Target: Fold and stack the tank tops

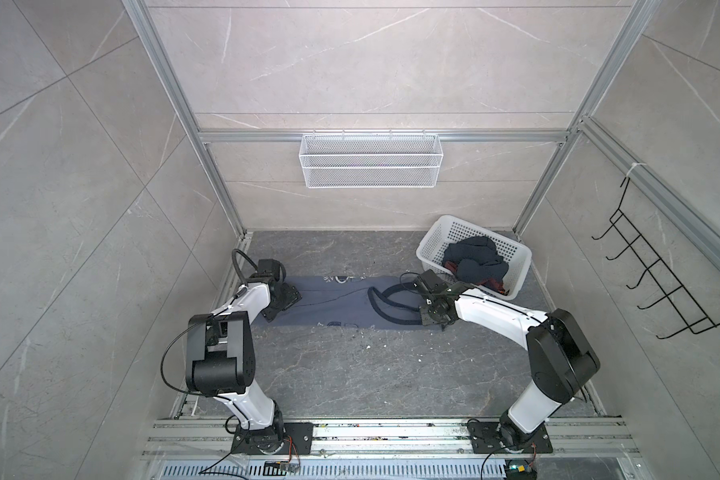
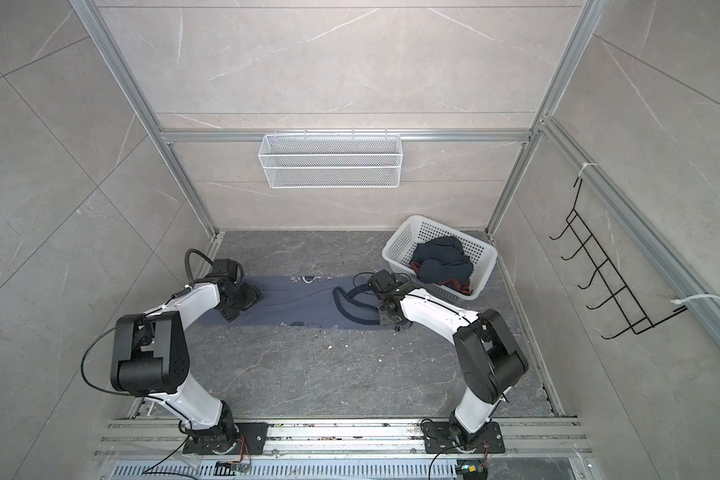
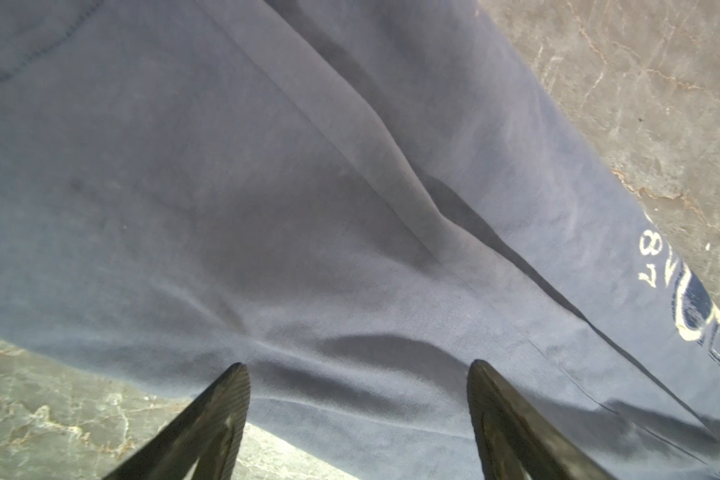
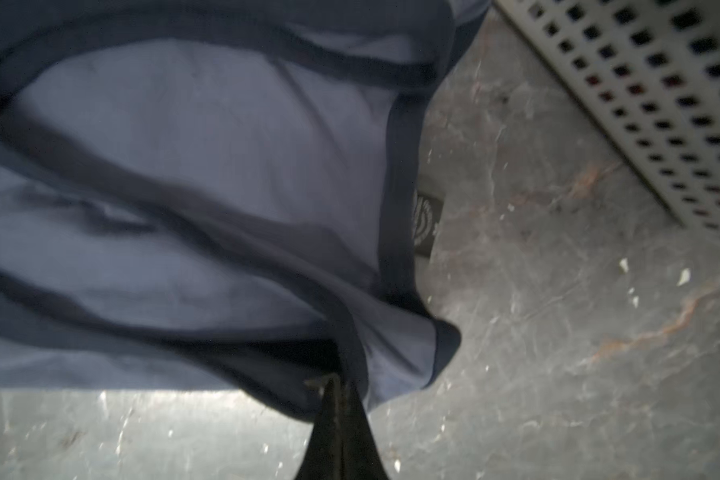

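While one blue top (image 1: 329,309) lies flat, one navy top (image 1: 474,257) bunches.

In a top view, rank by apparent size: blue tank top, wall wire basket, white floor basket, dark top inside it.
Largest: slate-blue tank top and wall wire basket, too alike to split; the basket likely hangs nearer the camera.
Then white floor basket.
Smallest: dark navy top.

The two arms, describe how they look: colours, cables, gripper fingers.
Both the left arm and right arm have glossy white links with bulky black joints on black base plates. A black cable loops off the left arm. The left gripper and right gripper have slim, black, tapered fingers.
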